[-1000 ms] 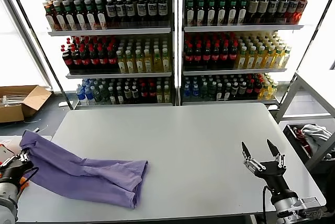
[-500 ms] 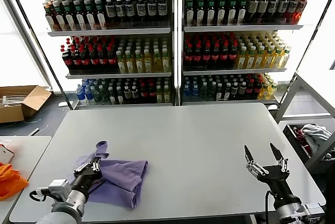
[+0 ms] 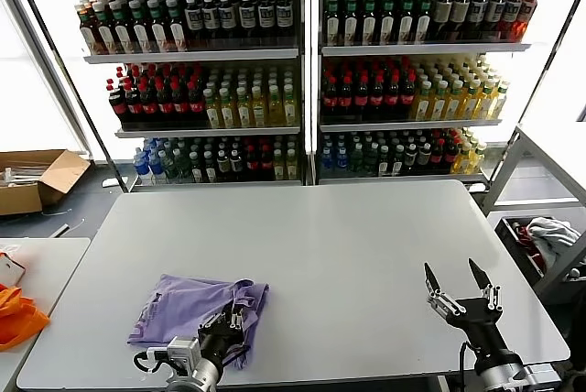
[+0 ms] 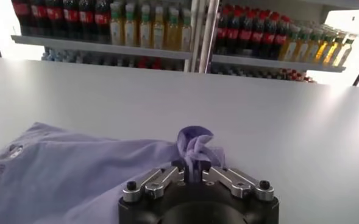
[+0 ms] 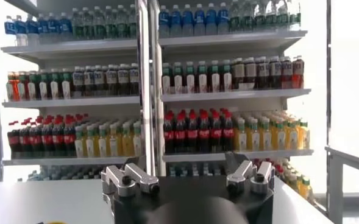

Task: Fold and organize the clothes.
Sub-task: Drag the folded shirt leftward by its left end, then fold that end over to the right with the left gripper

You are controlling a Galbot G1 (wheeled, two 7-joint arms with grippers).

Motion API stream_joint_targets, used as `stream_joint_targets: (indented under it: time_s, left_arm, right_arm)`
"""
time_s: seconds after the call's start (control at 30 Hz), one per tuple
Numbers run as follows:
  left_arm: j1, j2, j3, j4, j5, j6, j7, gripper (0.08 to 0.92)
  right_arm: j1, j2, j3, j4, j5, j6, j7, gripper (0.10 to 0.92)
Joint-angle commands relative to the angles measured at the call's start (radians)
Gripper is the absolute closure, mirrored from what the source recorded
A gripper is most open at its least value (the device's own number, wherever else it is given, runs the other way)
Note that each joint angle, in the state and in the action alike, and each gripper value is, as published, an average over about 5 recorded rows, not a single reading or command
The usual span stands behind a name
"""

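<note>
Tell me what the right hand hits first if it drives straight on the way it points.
Probably nothing nearby. The right hand, open, points up and away over bare table; its wrist view shows only the bottle shelves ahead, across a gap beyond the table. Depth is uncertain.

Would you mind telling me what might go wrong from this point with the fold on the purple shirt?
The left gripper pinches only a small bunched tuft of the T-shirt, so the fabric may slip out or the fold may crease unevenly. The shirt lies close to the table's near edge, so a further pull might drag it off. The right gripper hovers open far away, unable to steady the cloth.
</note>
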Motion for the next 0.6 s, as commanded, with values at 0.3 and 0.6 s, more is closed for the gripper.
stream_joint_targets:
  time_s: [0.3,0.6]
  left_arm:
    - [0.049,-0.023,-0.074,-0.173,0.040,-0.002,-0.015,0.473]
    - [0.030,0.146,-0.455,-0.048,-0.059,0.031,0.150,0.222]
  right_arm:
    - [0.006,0.015,-0.012,0.006,-0.003,0.003,-0.004,0.203]
    - [-0.003,0.015,-0.031,-0.005,-0.004,0.026,-0.009,0.203]
